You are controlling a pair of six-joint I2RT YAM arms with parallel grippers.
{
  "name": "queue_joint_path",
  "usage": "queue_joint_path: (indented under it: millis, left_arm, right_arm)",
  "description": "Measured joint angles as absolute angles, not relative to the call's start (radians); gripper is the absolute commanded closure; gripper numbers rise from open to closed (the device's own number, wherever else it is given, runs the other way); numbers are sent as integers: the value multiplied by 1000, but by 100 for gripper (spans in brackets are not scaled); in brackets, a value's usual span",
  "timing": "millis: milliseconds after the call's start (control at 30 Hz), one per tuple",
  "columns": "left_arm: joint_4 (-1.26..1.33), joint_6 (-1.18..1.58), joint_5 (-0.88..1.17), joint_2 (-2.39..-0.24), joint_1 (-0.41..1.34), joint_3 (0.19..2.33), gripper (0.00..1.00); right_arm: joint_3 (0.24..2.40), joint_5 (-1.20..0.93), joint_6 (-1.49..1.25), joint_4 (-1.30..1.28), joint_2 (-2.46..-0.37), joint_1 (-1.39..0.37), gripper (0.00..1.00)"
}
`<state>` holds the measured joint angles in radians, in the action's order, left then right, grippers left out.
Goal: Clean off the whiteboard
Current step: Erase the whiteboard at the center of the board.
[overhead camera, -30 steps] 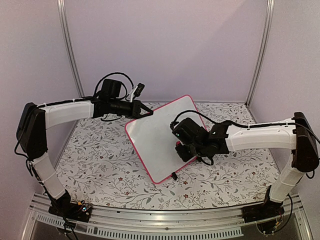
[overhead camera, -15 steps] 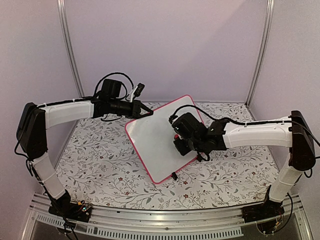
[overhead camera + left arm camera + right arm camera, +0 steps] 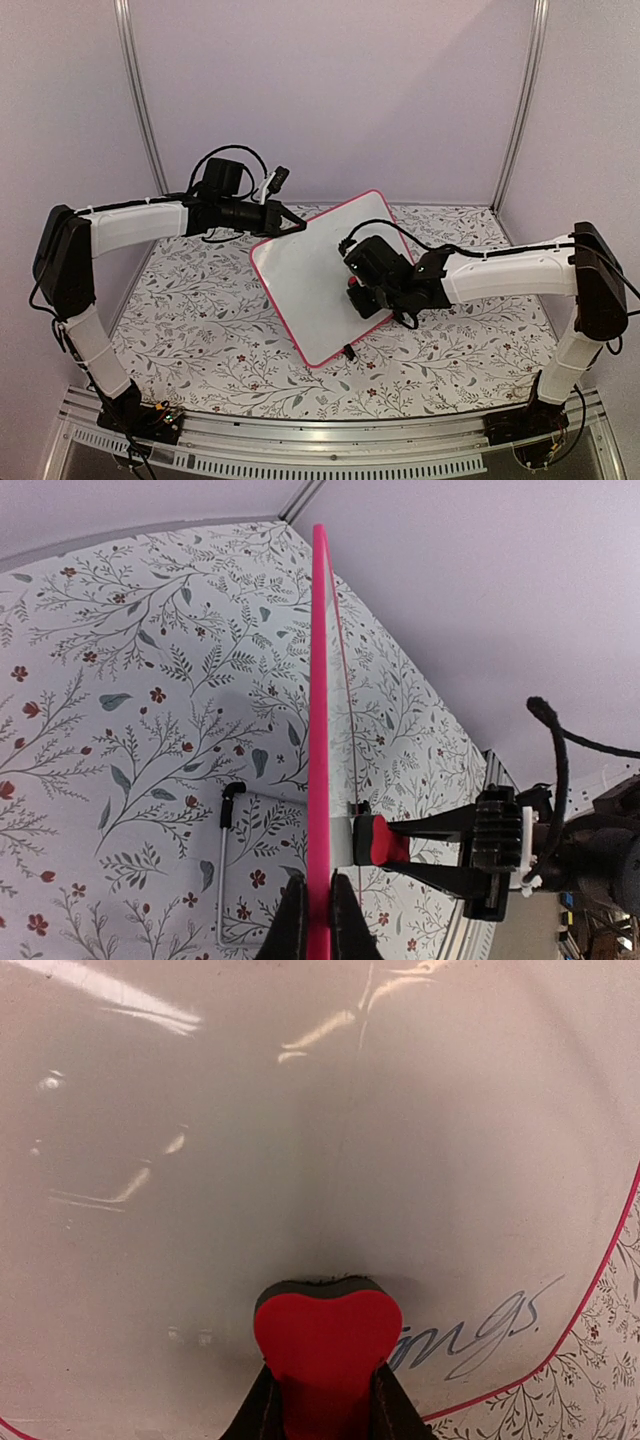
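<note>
You've got one readable item: dark blue handwriting on the whiteboard, seen in the right wrist view. It sits just right of the red eraser, between the eraser and the pink rim. It's cursive, slanting up away from the eraser, and reads approx. "mgs." or "ings." w/ a full stop at the end; can't tell which. Its first stroke meets the eraser's edge, so earlier letters may be hidden. Top and left wrist views: nothing legible.
</note>
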<state>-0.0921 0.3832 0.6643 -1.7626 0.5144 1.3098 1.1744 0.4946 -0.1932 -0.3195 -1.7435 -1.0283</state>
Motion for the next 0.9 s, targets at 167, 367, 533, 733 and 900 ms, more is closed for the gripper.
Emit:
queue_joint_path:
  millis: [167,367,533,733,900]
  left_arm:
    - [-92,386,663,-1763,514,1310,100]
    - [-92,386,662,-1763,514,1310,100]
    - [-92,387,662,-1763,514,1310,100]
    - [-92,387,662,-1763,514,1310,100]
    - [-92,387,663,-1763,514,1310,100]
  right_arm:
    - [1153,491,-210,-289,-1742,-1029,100]
    - [1112,490,-229,-267,-1731,-1031,100]
    - [1086,490,-240,-268,-1721,-1031,100]
    - [1077,488,-246,-277,-1718,-1031,100]
    - [1068,479,-249,-291,-1714,-1031,100]
